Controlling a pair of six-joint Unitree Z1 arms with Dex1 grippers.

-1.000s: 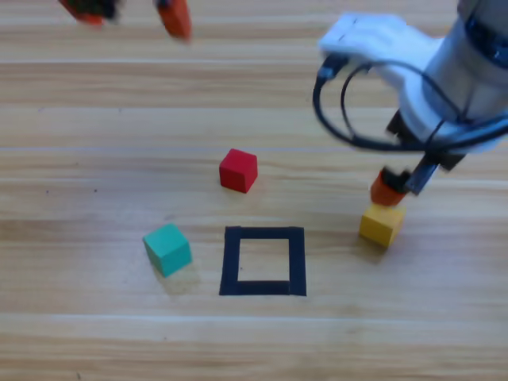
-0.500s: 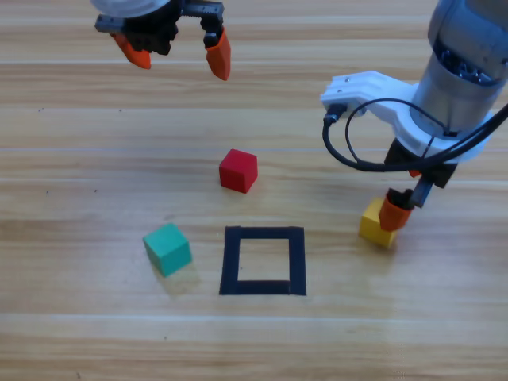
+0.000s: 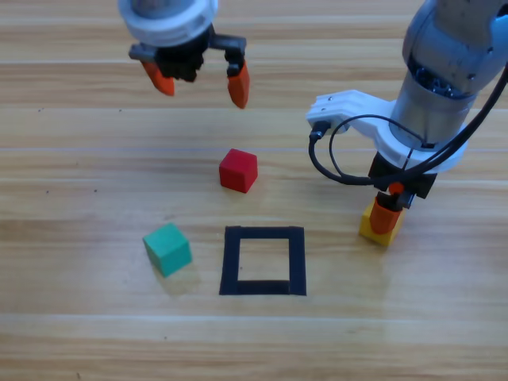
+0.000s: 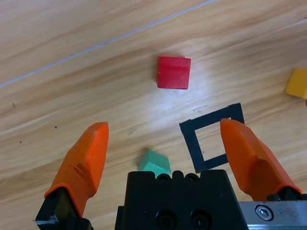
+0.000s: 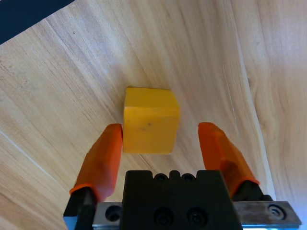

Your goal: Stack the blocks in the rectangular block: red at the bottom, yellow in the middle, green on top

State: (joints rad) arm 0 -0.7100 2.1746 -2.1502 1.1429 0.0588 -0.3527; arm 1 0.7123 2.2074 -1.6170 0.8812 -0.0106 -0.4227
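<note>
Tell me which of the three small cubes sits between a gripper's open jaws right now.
The small matte yellow cube, straddled by the right tool; the red and teal-green cubes lie free.

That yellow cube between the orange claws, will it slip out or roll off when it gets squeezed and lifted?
Probably not. The yellow cube has flat sides and sits flat on the table, so rolling seems unlikely. Its surface looks matte, which should help the open right claw hold it. It also looks solid, so likely stiff.

table (image 3: 79, 333): glossy wood grain | cubes: matt | square outline (image 3: 263, 261): black tape
</note>
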